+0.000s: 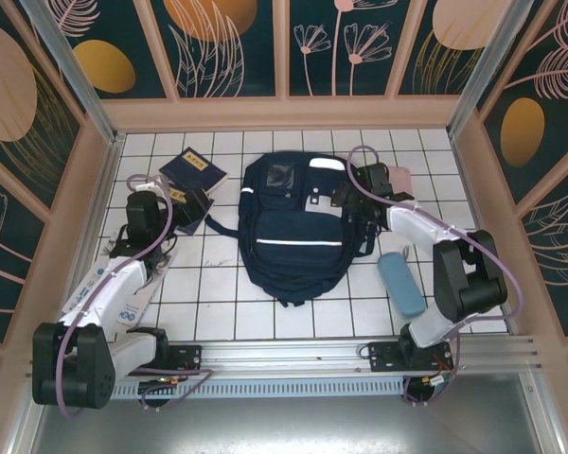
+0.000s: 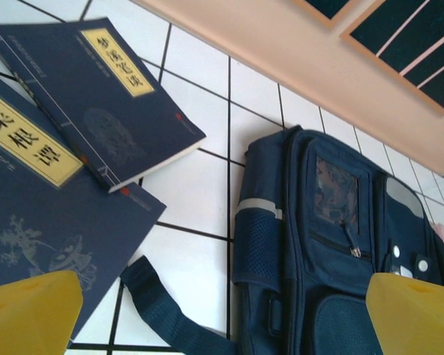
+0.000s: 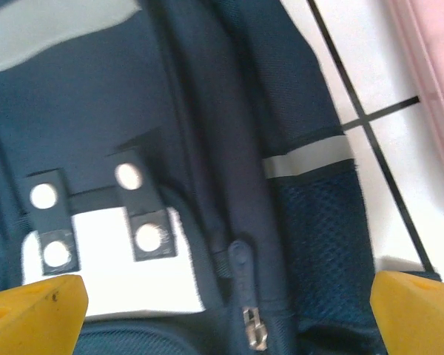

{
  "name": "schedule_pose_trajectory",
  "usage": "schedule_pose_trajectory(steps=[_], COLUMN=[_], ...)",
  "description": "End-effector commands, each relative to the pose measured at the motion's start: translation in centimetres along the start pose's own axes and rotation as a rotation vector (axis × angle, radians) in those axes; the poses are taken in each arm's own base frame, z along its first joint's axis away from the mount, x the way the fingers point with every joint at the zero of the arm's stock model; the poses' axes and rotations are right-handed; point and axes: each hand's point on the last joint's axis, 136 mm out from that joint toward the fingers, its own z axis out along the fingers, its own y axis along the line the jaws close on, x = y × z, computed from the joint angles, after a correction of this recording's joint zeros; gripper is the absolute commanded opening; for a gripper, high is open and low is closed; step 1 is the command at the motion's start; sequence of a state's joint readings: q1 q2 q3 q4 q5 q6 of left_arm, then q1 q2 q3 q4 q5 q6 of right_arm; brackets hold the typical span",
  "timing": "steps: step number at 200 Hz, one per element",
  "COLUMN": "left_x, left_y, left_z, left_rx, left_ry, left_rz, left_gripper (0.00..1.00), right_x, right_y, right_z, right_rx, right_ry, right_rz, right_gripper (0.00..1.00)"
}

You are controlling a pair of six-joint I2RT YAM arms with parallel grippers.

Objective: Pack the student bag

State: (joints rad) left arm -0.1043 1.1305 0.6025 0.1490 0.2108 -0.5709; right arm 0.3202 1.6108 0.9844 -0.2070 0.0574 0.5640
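From the top camera, the student bag is seen lying flat in the middle of the white tiled counter, its top turned to the far wall. Two navy booklets with yellow labels are stacked to the left of the bag, and the left fingers are held at their near edge. The right fingers are placed at the upper right corner of the bag. A light blue case is laid to the right of the bag, and a pink item is found near the bag's top right.

In the left wrist view, the left fingers are spread fully apart — nothing is held between them. The booklets are seen left of the bag, and a strap is stretched from the bag toward them.

In the right wrist view, the right fingers are also opened wide — nothing is gripped. The bag is close in front of them, with a zipper pull, a grey reflective stripe and a white patch.
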Motion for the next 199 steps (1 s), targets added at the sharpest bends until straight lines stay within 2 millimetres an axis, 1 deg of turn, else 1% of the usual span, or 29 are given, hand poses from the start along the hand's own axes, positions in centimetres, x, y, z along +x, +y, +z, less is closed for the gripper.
schedule_pose_trajectory(steps=[1, 5, 10, 30, 52, 70, 85, 100, 112, 121, 138, 150, 164, 177, 181, 183, 186, 199], left_x=[0.8, 1.1, 1.5, 3.1, 4.8, 5.9, 6.7, 7.3, 7.7, 8.0, 8.7, 9.3, 10.6, 11.8, 12.6, 12.3, 12.6, 14.1], left_y=[-2.1, -2.4, -2.8, -4.0, -4.8, -4.9, -5.3, -5.9, -6.4, -6.9, -7.8, -8.7, -9.7, -10.8, -10.8, -11.5, -11.9, -13.4], left_z=[0.5, 0.6, 0.9, 1.8, 2.7, 3.5, 4.0, 4.4, 4.7, 4.8, 4.9, 5.0, 5.2, 5.5, 5.5, 5.6, 5.7, 6.0], left_rx=[0.048, 0.053, 0.063, 0.090, 0.103, 0.092, 0.086, 0.079, 0.065, 0.059, 0.042, 0.035, 0.017, -0.005, -0.019, -0.013, -0.016, -0.041], left_ry=[0.051, 0.059, 0.073, 0.122, 0.174, 0.208, 0.234, 0.259, 0.272, 0.281, 0.301, 0.319, 0.355, 0.390, 0.410, 0.403, 0.412, 0.447], left_rz=[-0.006, -0.006, -0.003, -0.014, -0.015, -0.006, 0.009, 0.034, 0.059, 0.083, 0.138, 0.191, 0.264, 0.339, 0.363, 0.375, 0.393, 0.475], left_gripper=[0.98, 0.99, 0.99, 0.99, 0.99, 0.98, 0.97, 0.96, 0.95, 0.95, 0.94, 0.92, 0.88, 0.84, 0.84, 0.83, 0.81, 0.76], right_x=[0.7, 0.7, 1.0, 1.8, 2.5, 3.0, 2.7, 2.4, 2.1, 1.4, 0.0, -1.0, -1.4, -1.4, -1.4, -1.3, -1.3, -1.1], right_y=[0.2, 0.2, 0.8, 1.9, 4.0, 6.2, 8.3, 10.4, 11.4, 11.6, 10.4, 9.0, 6.9, 4.9, 4.3, 4.0, 3.6, 2.0], right_z=[1.6, 1.8, 2.0, 2.9, 3.5, 4.2, 4.7, 4.7, 4.4, 3.9, 2.6, 1.5, 0.3, -0.5, -0.7, -0.8, -1.0, -1.7], right_rx=[-0.011, -0.009, -0.038, -0.078, -0.138, -0.188, -0.226, -0.273, -0.294, -0.296, -0.270, -0.253, -0.230, -0.210, -0.204, -0.200, -0.195, -0.180], right_ry=[0.043, 0.045, 0.065, 0.102, 0.127, 0.149, 0.150, 0.149, 0.140, 0.117, 0.065, 0.032, 0.010, 0.002, 0.001, 0.001, 0.000, -0.007], right_rz=[0.005, 0.008, 0.007, 0.009, -0.014, -0.047, -0.076, -0.098, -0.110, -0.111, -0.101, -0.086, -0.066, -0.047, -0.042, -0.039, -0.036, -0.019], right_gripper=[0.98, 0.98, 0.98, 0.97, 0.96, 0.95, 0.94, 0.93, 0.93, 0.93, 0.93, 0.93, 0.94, 0.94, 0.94, 0.94, 0.94, 0.94])
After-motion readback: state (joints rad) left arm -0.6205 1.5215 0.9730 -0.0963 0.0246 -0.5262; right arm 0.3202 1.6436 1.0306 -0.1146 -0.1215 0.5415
